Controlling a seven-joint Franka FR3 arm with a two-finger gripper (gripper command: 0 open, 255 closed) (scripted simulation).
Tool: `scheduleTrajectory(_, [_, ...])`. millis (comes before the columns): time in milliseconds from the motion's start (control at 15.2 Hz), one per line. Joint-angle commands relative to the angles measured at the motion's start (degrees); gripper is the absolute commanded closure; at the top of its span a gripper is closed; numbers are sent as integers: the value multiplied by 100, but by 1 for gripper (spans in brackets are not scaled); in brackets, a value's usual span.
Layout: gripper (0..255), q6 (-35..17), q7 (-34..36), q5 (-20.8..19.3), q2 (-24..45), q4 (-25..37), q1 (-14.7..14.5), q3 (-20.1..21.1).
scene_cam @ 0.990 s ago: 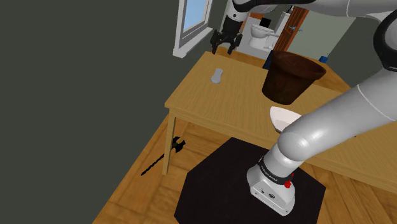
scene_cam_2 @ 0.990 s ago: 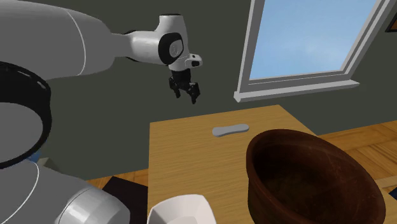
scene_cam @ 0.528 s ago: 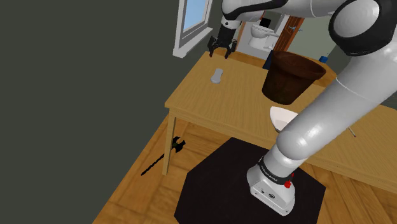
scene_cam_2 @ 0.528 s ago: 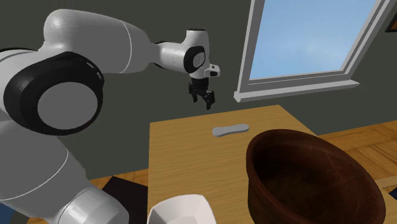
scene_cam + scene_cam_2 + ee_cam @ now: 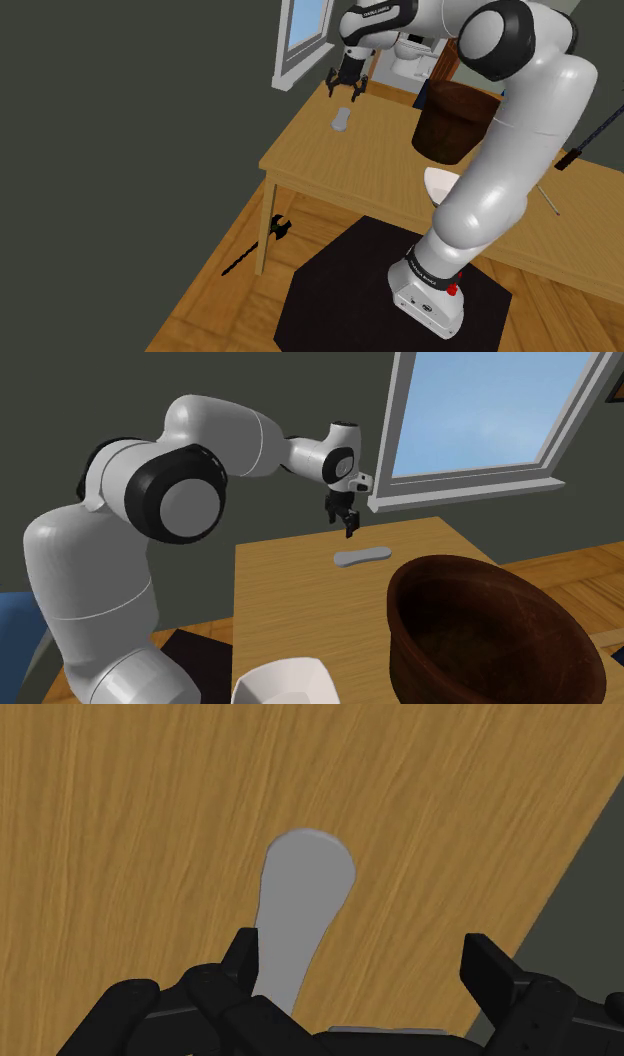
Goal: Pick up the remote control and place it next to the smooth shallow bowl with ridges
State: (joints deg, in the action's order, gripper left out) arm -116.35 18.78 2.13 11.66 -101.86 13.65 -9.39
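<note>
Moved since the earlier frame: the claw (image 5: 345, 93) has come down closer to the remote control (image 5: 341, 121), and the arm (image 5: 520, 110) has folded so that its big joints now rise beside the brown bowl (image 5: 455, 125). The remote control and both bowls lie as before.
Claw: wide open and holding nothing. In the second exterior view the claw (image 5: 347, 527) hangs with its fingers pointing down, just above the bench (image 5: 290, 602) and farther from the brown bowl (image 5: 490, 622) than the remote control (image 5: 363, 557) is.
Wrist view: the claw (image 5: 365, 959) stands over the narrow end of the remote control (image 5: 302, 894). That end runs close by one finger (image 5: 245, 954), while the other finger (image 5: 490, 966) stands well clear of it. Neither finger clasps it.
Remote control: pale grey, with one end rounded and broad. It lies flat on the wooden bench (image 5: 340, 170), well apart from the brown bowl, on the side of that bowl that faces the window (image 5: 305, 30).
Brown bowl: dark and deep, standing upright on the bench.
White bowl: the white bowl (image 5: 443, 184) sits near the brown bowl, on the side towards the arm's base. The arm partly hides it in the shoulder view, and its rim (image 5: 285, 677) shows in the second exterior view.
</note>
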Motion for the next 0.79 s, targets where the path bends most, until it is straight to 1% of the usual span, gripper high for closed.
scheduleTrajectory(0, [0, -6, 85, 118, 394, 312, 113, -76])
scheduleTrajectory(462, [0, 94, 421, 539, 1697, 1436, 542, -262])
scheduleTrajectory(726, [0, -159, 402, 569, 1806, 1290, 544, -243])
